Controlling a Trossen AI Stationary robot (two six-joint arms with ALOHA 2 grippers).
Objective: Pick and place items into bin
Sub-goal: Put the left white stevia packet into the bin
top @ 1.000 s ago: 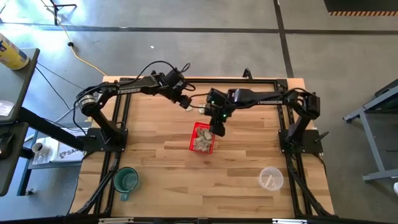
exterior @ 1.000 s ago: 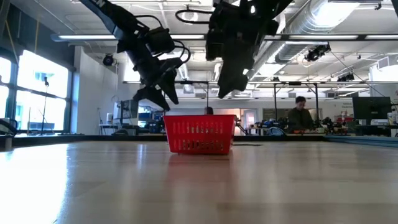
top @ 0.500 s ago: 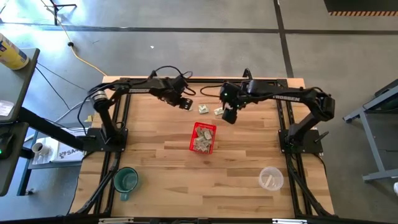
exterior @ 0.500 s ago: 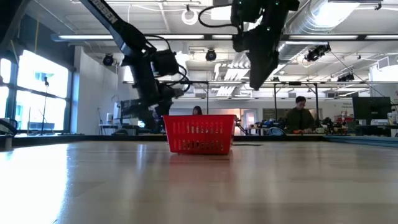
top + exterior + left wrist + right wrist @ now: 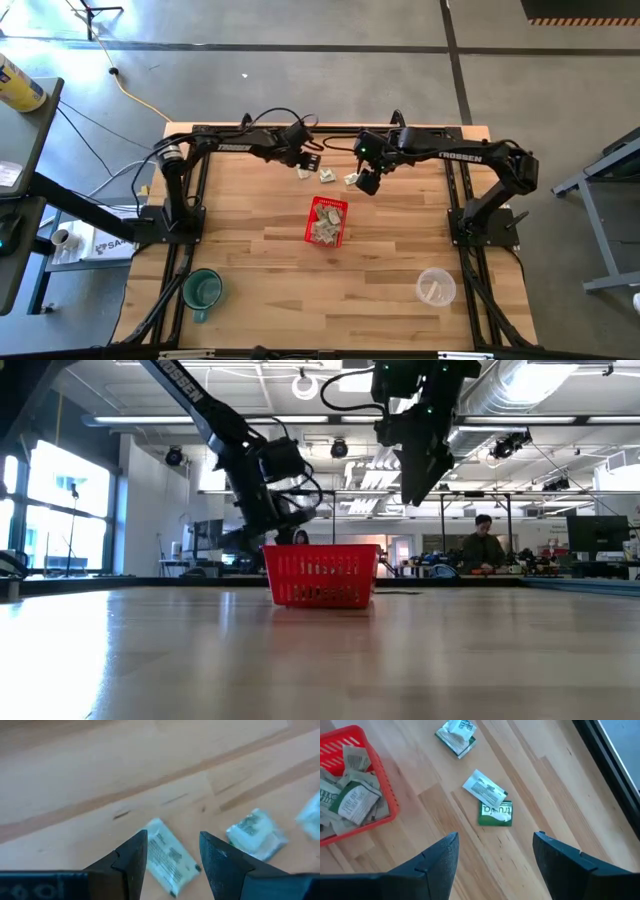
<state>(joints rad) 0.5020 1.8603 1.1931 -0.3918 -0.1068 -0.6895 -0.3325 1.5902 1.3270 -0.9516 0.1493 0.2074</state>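
Your left gripper (image 5: 170, 852) is low at the table's far side, jaws apart and empty, straddling one slip (image 5: 169, 856). Right gripper (image 5: 495, 857) hangs above two loose slips (image 5: 490, 800) nearby, jaws wide, holding nothing. Red basket (image 5: 326, 221) sits mid-table with several slips in it. A third loose slip (image 5: 326, 176) lies between the grippers.
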